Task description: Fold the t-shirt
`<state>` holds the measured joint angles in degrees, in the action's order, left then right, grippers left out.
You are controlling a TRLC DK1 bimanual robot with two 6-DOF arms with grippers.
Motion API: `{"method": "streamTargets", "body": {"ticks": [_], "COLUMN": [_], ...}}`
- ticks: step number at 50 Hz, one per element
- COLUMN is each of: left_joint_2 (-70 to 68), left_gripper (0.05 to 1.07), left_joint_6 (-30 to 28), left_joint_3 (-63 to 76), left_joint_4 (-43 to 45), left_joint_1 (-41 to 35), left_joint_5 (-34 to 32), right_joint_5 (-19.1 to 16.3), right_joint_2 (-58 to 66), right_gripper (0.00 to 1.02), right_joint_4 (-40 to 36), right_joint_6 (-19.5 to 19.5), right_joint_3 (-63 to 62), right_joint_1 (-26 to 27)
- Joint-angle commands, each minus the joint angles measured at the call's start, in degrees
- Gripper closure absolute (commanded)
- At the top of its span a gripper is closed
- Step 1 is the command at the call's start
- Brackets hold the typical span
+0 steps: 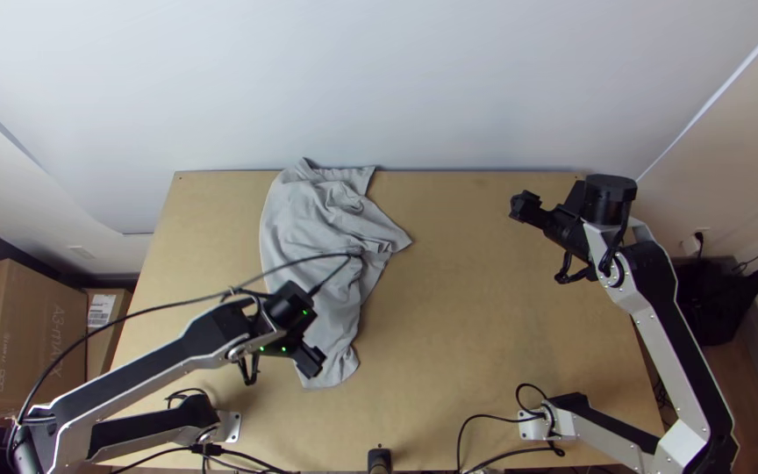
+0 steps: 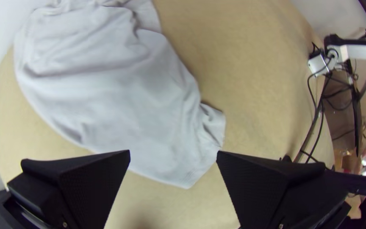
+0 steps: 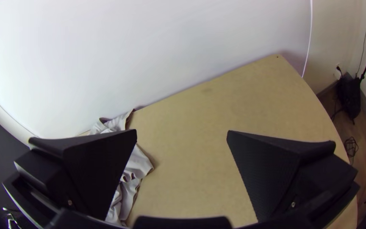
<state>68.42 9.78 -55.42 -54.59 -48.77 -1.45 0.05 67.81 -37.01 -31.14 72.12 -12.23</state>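
Grey t-shirt (image 1: pixel 302 224) lies bunched. Left hand (image 2: pixel 173 151), right hand (image 3: pixel 182 130): fingers apart, empty. Pinching at rumpled folds could snag extra layers.

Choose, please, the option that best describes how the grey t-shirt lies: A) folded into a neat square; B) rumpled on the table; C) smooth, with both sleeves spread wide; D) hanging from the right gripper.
B: the t-shirt lies in loose creases with an uneven outline on the table, while the right gripper stands open, well away from it.
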Motion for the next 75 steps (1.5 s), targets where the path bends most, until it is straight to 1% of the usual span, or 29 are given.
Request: {"method": "streamTargets", "body": {"ticks": [1, 8, 13, 15, 26, 40, 53, 71, 72, 75], "left_joint_2": [1.6, 5.5, 8.2, 9.1, 13.7, 16.0, 18.9, 23.5, 23.6, 23.3], "left_gripper": [0.11, 0.11, 0.21, 0.23, 0.23, 0.23, 0.23, 0.23, 0.26, 0.5], "left_joint_6": [2.5, 6.0, 8.1, 8.4, 8.1, 8.8, 10.3, 10.3, 10.4, 10.5], "left_joint_3": [4.7, 6.4, 6.7, 6.8, 6.4, 5.7, 2.1, 1.5, 1.6, 2.2], "left_joint_4": [4.6, 8.6, 11.2, 11.6, 11.8, 12.0, 11.4, 11.9, 12.0, 13.5], "left_joint_1": [-2.6, -6.8, -8.6, -9.3, -10.6, -10.9, -14.2, -14.2, -14.2, -14.2], "left_joint_5": [0.3, 0.3, 0.3, 0.3, 0.3, 0.3, 0.3, 0.5, 0.7, 3.0], "right_joint_5": [0.5, 0.9, 1.0, 1.0, 1.1, 1.4, 1.4, 1.4, 1.4, 1.4], "right_joint_2": [-1.2, -1.1, -0.4, 0.0, 2.1, 4.9, 6.2, 6.6, 6.6, 6.7], "right_gripper": [0.04, 0.04, 0.04, 0.04, 0.04, 0.04, 0.04, 0.04, 0.04, 0.04], "right_joint_4": [0.0, 0.0, 0.0, 0.0, 0.7, 1.4, 2.1, 2.8, 2.9, 3.0], "right_joint_6": [-1.5, -2.3, -2.4, -2.5, -2.8, -2.8, -2.8, -2.6, -2.6, -2.6], "right_joint_3": [-1.8, -2.9, -2.9, -2.9, -2.3, -1.0, -0.6, -0.7, -0.7, -0.7], "right_joint_1": [0.7, 1.5, 1.9, 2.0, 2.1, 1.9, 1.6, 1.7, 1.7, 1.7]}}
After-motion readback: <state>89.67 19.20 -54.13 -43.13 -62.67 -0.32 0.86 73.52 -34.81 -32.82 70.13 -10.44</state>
